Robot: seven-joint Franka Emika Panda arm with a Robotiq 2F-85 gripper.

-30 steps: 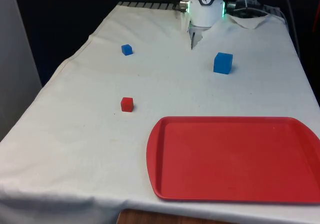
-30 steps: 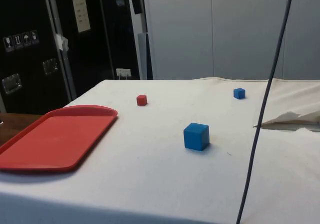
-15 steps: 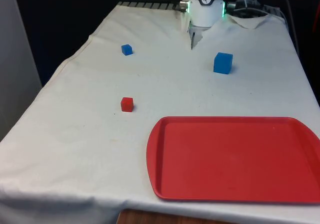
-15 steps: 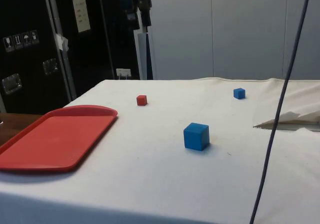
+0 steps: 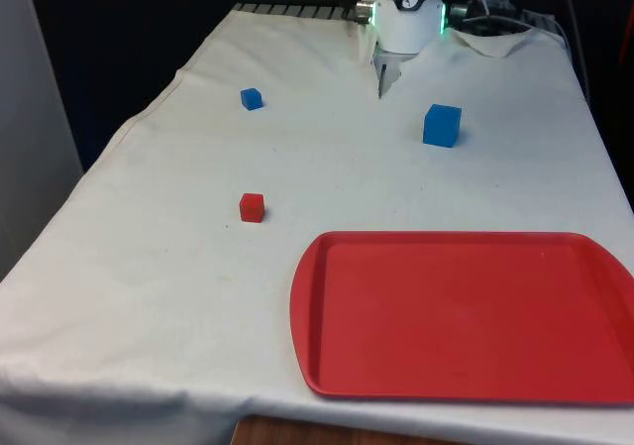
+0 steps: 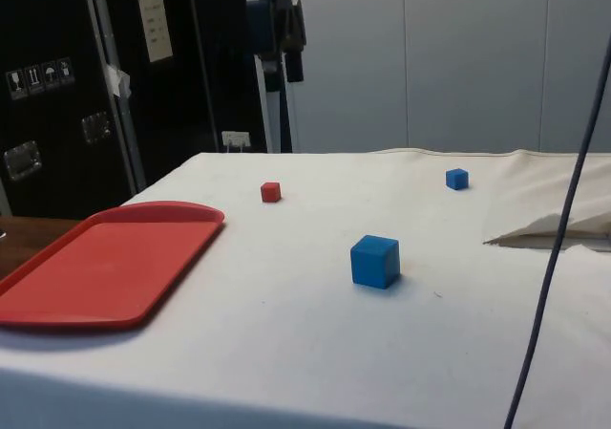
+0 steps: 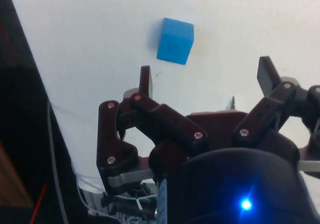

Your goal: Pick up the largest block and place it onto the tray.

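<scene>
We see the gripper (image 7: pixel 207 79) spread wide and holding nothing, up in the air over the white cloth (image 5: pixel 327 167) with the large blue block (image 7: pixel 175 41) lying below it. That block (image 5: pixel 442 125) sits on the cloth beyond the red tray (image 5: pixel 466 316), apart from it; a small blue block (image 5: pixel 252 98) and small red block (image 5: pixel 252 207) lie toward the front view's left.

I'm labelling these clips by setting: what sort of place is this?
Probably a robotics lab or test room: a table under a white cloth holds just a red tray and small coloured blocks, such as the large blue block, with dark equipment cabinets behind.
</scene>
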